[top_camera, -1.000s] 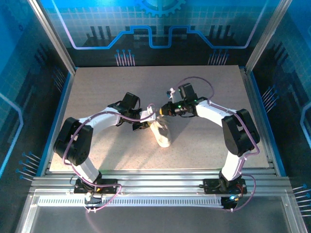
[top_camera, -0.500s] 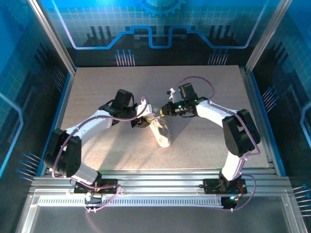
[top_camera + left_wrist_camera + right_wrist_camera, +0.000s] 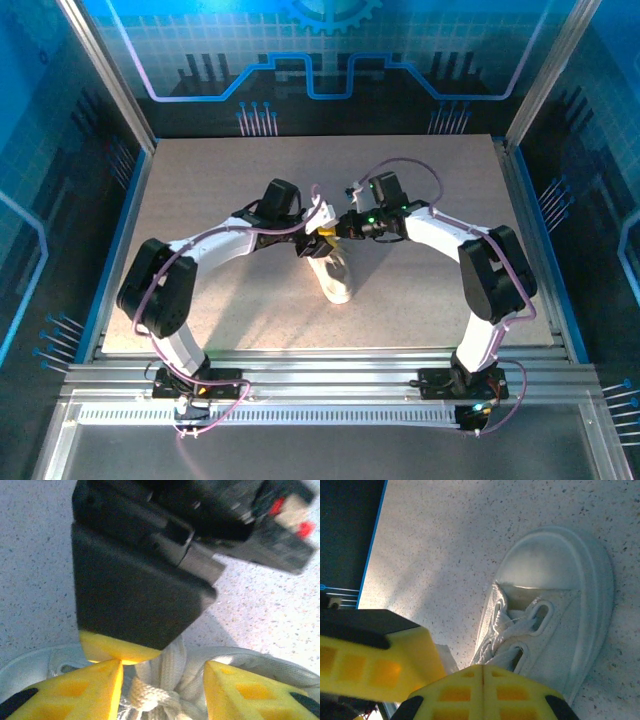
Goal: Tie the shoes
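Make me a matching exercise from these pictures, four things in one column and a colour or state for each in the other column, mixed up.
Column one:
1. left gripper
2. right gripper
3. sneaker
4. table

Column two:
A. speckled beige
B. fingers pressed together
C. white, resting on the table
D. fingers apart, one on each side of the laces

Pairs: 1-D, 2-B, 3-C, 4-A
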`<state>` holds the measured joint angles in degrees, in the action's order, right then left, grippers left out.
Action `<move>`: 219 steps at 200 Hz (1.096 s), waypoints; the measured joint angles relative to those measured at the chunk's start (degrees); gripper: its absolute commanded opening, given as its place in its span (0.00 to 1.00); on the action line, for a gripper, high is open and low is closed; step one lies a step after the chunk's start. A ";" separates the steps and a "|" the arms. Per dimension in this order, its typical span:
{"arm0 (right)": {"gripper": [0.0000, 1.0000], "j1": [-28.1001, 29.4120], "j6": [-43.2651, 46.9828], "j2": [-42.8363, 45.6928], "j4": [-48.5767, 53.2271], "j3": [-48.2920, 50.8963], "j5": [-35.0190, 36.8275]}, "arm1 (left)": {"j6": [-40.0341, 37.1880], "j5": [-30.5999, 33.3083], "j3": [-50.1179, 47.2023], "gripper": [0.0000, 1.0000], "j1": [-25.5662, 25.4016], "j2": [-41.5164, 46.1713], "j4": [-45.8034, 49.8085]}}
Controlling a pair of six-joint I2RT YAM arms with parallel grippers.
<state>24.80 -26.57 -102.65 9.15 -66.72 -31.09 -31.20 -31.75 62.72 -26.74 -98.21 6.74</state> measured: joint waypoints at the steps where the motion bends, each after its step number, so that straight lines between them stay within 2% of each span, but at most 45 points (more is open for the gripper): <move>1: 0.00 0.00 0.00 0.00 0.02 0.02 0.02 | -0.07 0.02 0.02 0.39 0.00 -0.07 0.00; 20: 0.00 -0.11 0.00 0.20 0.31 0.48 0.59 | 1.14 0.46 0.85 0.31 0.00 -1.68 -0.24; 69: 0.00 -0.59 0.00 2.56 0.22 1.29 0.46 | 1.36 1.66 1.42 0.24 0.07 -3.08 -0.20; 149: 0.00 -4.55 0.52 4.20 0.68 2.27 0.17 | 2.40 2.14 1.25 0.24 1.40 -3.08 0.02; 156: 0.06 -4.76 0.66 4.20 0.68 2.27 0.17 | 2.40 2.14 1.25 0.25 1.40 -3.08 0.11; 165: 0.19 -5.01 0.57 4.17 0.74 2.27 0.17 | 2.40 2.12 1.25 0.27 1.40 -3.08 0.26; 178: 0.34 -5.14 0.46 4.17 0.72 2.27 0.22 | 2.54 2.12 1.25 0.34 1.40 -3.08 0.28; 219: 0.48 -6.56 0.11 4.63 0.04 3.10 -0.55 | 2.12 1.88 1.27 0.49 1.53 -2.43 1.40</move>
<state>18.24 -26.46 -98.02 9.19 -63.61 -31.64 -29.08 -29.87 63.99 -25.21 -100.64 8.14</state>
